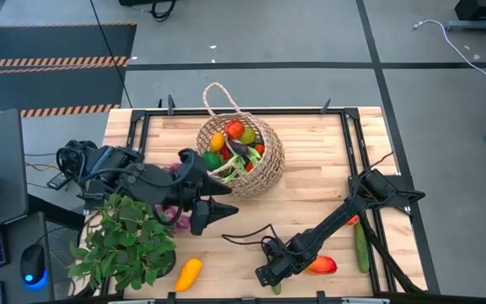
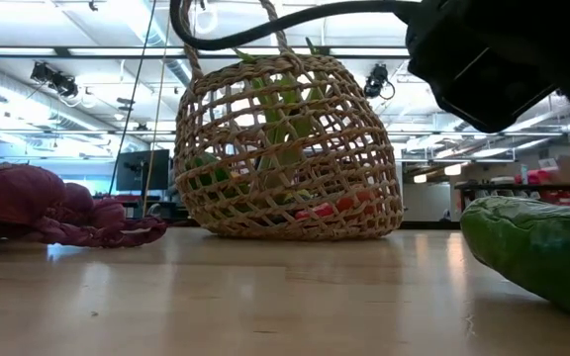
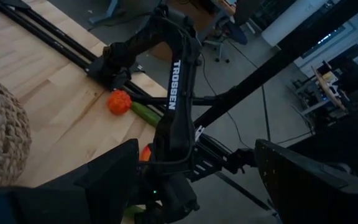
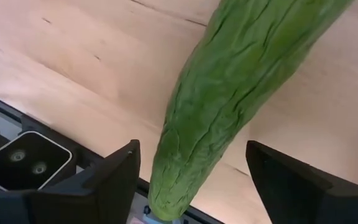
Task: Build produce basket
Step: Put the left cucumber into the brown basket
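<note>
While the right gripper (image 4: 191,180) sat low at the table's near edge, its fingers were spread either side of a cucumber (image 4: 229,99), not pinching. Left gripper (image 1: 218,211) hovered spread beside the plant (image 1: 125,241). Basket (image 1: 264,165) lay far-centre, already holding produce (image 1: 234,143).

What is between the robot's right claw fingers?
A long wrinkly green cucumber lies on the wooden table between the right gripper's open fingers, in the right wrist view.
</note>
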